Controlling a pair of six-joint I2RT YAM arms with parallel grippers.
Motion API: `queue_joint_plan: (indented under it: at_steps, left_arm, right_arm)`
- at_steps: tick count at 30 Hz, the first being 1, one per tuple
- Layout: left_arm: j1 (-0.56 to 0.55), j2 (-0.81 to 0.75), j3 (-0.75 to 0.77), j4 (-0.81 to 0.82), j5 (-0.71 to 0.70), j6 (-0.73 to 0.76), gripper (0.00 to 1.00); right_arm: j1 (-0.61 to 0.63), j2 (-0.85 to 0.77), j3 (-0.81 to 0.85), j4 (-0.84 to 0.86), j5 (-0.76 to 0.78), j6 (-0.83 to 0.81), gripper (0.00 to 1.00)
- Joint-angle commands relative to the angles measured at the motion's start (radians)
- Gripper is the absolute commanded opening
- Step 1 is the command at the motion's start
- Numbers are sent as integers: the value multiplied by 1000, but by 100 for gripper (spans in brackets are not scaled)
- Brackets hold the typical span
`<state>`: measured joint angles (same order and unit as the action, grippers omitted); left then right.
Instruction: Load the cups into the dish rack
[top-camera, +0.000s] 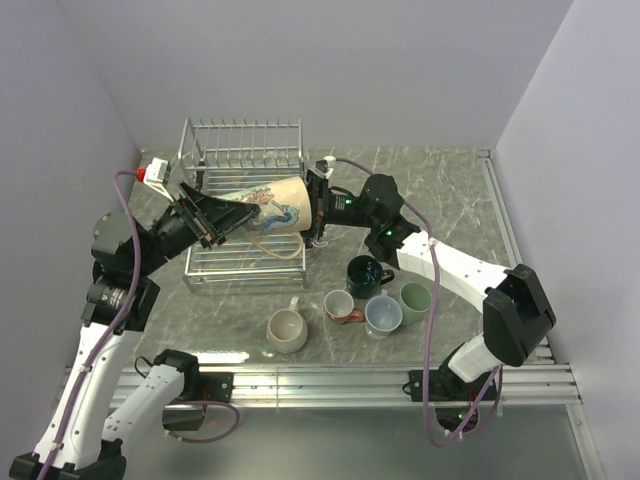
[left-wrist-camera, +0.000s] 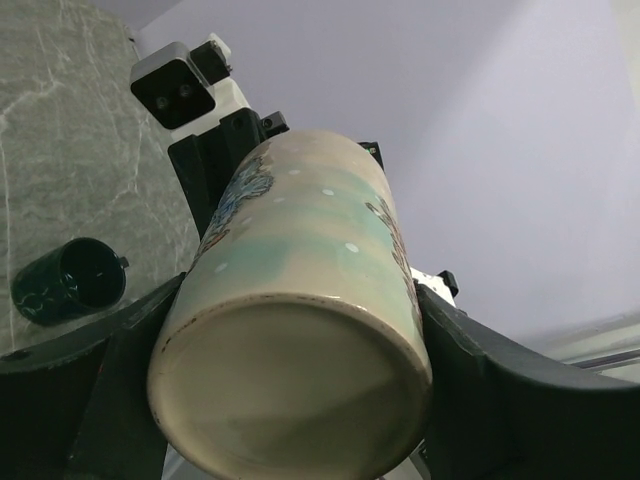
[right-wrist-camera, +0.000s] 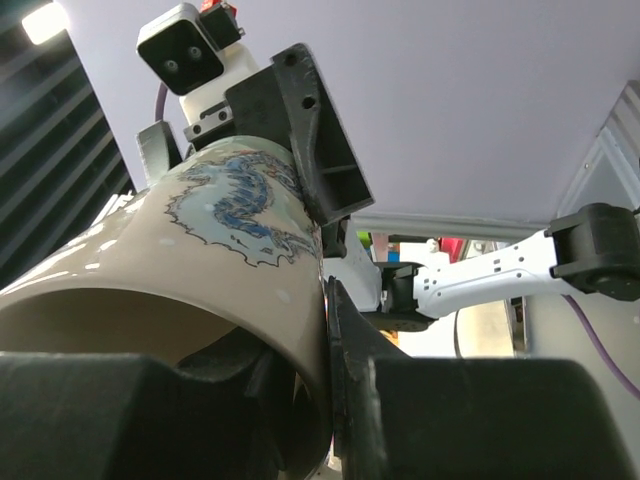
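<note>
The tall tan mug (top-camera: 275, 205), with a blue dragon drawing, lies on its side in the air above the silver wire dish rack (top-camera: 232, 268), handle hanging down. My left gripper (top-camera: 228, 215) is shut on its base end, one finger (left-wrist-camera: 500, 400) on each side of the mug (left-wrist-camera: 300, 300). My right gripper (top-camera: 312, 205) is shut on its rim, one finger inside and one outside the wall (right-wrist-camera: 200, 260). On the table right of the rack stand the dark green mug (top-camera: 366, 274), red-brown mug (top-camera: 340, 305), light blue-grey mug (top-camera: 383, 315), pale green mug (top-camera: 415, 300) and wide cream mug (top-camera: 287, 330).
The rack's raised back row of tines (top-camera: 243, 140) stands behind the held mug. My left gripper's red and white camera mount shows near the rack's far left corner. Grey walls close the left, back and right. A metal rail (top-camera: 330, 380) runs along the near edge.
</note>
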<state>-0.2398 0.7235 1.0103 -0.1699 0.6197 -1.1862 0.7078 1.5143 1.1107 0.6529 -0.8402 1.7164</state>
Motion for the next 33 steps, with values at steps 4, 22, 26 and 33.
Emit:
queue_joint_plan:
  at_steps: [4,22,26,33]
  left_arm:
    - [-7,13,27,64,29,-3,5]
    - [-7,140,244,-376,-207,293,0]
    - [-7,220,355,-542,-391,410,0]
    - [-7,453,425,-669,-747,528,0]
  right_arm:
    - [-14,-13,38,119,26,31,0]
    - [-266,-115,20,-932,73,-576,59]
    - [-390,-128,-15,-1180,170,-817,56]
    - [-421,-183,-89,-1234,179,-893,54]
